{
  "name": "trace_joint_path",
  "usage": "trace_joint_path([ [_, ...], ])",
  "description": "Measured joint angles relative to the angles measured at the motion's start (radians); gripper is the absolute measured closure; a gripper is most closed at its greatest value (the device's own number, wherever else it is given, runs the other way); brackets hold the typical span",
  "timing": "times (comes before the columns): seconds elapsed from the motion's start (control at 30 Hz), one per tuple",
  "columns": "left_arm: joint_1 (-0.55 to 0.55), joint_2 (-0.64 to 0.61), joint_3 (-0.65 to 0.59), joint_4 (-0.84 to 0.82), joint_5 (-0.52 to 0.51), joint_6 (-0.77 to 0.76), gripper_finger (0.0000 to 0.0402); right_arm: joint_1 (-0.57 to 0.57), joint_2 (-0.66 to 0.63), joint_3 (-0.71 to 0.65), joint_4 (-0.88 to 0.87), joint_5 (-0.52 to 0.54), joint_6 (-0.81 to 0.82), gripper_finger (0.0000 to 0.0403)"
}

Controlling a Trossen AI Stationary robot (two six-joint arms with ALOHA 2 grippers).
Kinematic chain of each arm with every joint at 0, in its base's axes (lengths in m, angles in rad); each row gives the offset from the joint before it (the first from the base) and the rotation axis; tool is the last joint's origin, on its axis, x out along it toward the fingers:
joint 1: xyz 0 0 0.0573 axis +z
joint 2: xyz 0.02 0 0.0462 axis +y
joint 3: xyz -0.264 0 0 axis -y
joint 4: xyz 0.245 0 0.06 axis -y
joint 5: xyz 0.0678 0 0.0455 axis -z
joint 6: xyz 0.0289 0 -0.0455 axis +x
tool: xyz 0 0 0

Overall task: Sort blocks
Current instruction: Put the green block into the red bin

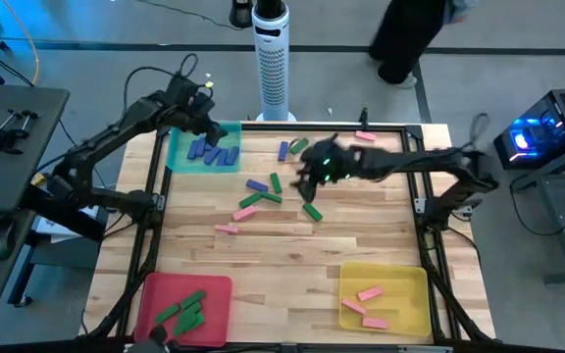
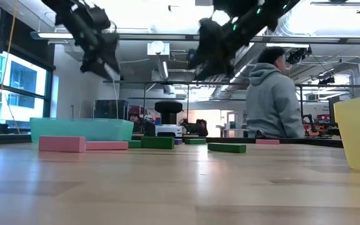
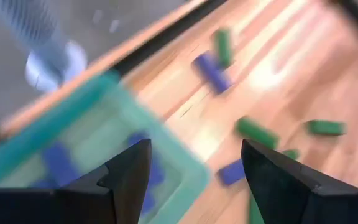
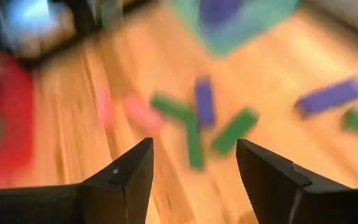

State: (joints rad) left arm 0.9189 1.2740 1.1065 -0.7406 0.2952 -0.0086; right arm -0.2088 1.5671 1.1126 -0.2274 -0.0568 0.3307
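Two dark arms, black two-finger grippers, no visible branding.
Left arm (image 1: 116, 132) and right arm (image 1: 430, 162): black segmented links with bulky joint housings, thin black cables looping off the upper links. Right arm has small green and white lights glowing near the wrist. Left gripper (image 3: 191, 180) and right gripper (image 4: 191, 177): matte black, flat wedge-shaped fingers with angular facets, a tiny pale dot on one right finger (image 4: 126, 177).

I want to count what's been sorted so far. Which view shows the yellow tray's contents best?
The high view: it looks straight down into the yellow tray and shows three pink blocks inside. The low view catches only the tray's side wall at the right edge, hiding its contents. Neither wrist view shows it.
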Motion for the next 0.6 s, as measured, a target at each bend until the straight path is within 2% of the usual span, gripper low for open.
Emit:
trace_joint_path([
  [0.13,-0.057,-0.098,0.0,0.057,0.025,0.037,0.0164,0.059,0.137,-0.001,-0.049,-0.008,-0.044,0.0199],
  [0.3,-0.116,-0.185,0.0,0.093,0.026,0.042,0.0163,0.094,0.23,-0.001,-0.133,0.087,0.176,0.0199],
  [0.47,-0.16,-0.238,0.0,0.084,0.025,0.04,0.0163,0.123,0.276,-0.001,-0.225,0.194,0.294,0.0199],
  [0.6,-0.177,-0.254,0.0,0.089,0.025,0.047,0.0163,0.138,0.316,0.0,-0.261,0.183,0.317,0.0204],
])
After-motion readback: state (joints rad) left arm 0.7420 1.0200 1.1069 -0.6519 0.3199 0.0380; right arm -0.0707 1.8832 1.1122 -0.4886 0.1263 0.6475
